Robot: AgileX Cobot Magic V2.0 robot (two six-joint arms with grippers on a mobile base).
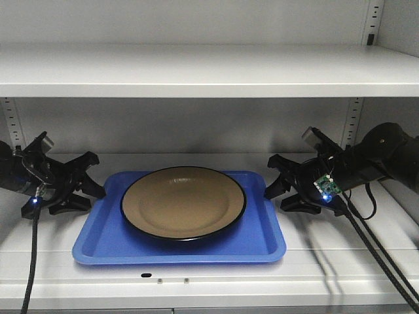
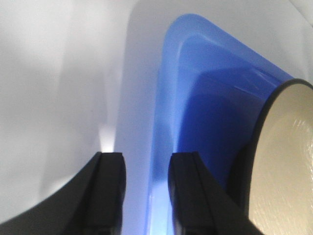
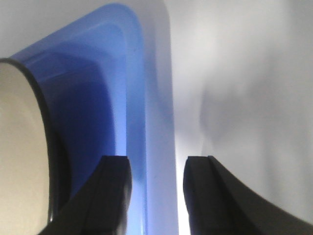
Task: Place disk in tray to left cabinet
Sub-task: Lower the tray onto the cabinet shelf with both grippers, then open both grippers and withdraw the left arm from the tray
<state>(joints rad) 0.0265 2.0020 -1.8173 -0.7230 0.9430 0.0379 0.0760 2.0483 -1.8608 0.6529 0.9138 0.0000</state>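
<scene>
Exterior front-facing view, taken left to right: the left pincer (image 1: 87, 184) sits at the tray's left short edge with its jaws spread wide, one finger above the rim line and one below, gripping nothing. Its wrist view agrees, with the two dark fingers (image 2: 110, 191) parted and the blue rim running between them; whether either pad touches the plastic I cannot tell.

Next comes the tray (image 1: 262, 245), lying flat on the lower shelf of the left cabinet (image 1: 196, 69), near the shelf's front edge. The disk (image 1: 183, 201) rests centred left to right in it, upright and level, its black rim inside the tray's raised lip at the left, right and front but reaching over it at the back. That fit is likely why the tray serves as carrier: the lip keeps the plate from sliding.

Further right, the right pincer (image 1: 280, 185) mirrors the left at the opposite short edge, likewise open and empty, its fingers (image 3: 115, 193) straddling the rim in the wrist view. A small green circuit board (image 1: 327, 186) with a lit blue light sits on that arm, and cables (image 1: 383, 255) trail down to the counter edge.

Both arms placed symmetrically at the ends suggests a two-handed carry, with the load now set down on the shelf. No brand, label or readable writing shows anywhere.
</scene>
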